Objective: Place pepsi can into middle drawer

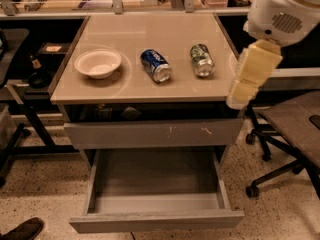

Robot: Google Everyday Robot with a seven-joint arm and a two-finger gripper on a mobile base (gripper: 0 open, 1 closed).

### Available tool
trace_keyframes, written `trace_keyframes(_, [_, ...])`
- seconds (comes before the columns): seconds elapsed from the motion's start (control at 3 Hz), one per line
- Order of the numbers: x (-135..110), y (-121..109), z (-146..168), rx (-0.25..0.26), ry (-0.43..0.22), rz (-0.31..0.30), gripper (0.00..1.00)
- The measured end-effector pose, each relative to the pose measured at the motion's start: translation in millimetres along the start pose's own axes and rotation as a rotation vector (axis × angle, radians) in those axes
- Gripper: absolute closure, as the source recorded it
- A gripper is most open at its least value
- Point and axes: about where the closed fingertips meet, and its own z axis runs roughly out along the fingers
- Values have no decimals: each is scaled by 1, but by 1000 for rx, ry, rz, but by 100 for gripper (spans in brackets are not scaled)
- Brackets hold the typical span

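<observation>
The pepsi can [155,65], dark blue with a silver end, lies on its side in the middle of the beige tabletop [150,34]. The middle drawer [100,179] is pulled open below; its plain front panel [155,220] is nearest to me and nothing lies inside. My white and cream gripper shows at the upper right, hanging over the table's right edge, right of both cans. My gripper is open.
A green-and-silver can [202,60] lies right of the pepsi can. A white bowl [98,62] stands at the left. A shut drawer front with white scratches [155,133] sits above the open drawer. An office chair [290,134] is at the right, a shoe [22,229] at the lower left.
</observation>
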Motion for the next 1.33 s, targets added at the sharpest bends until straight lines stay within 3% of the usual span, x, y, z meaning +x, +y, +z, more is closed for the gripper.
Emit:
trace_keyframes(0.67, [-11,-1,1,18,-25,18,0])
trace_keyframes(1.33, [-64,-17,36,12,-66,83,0])
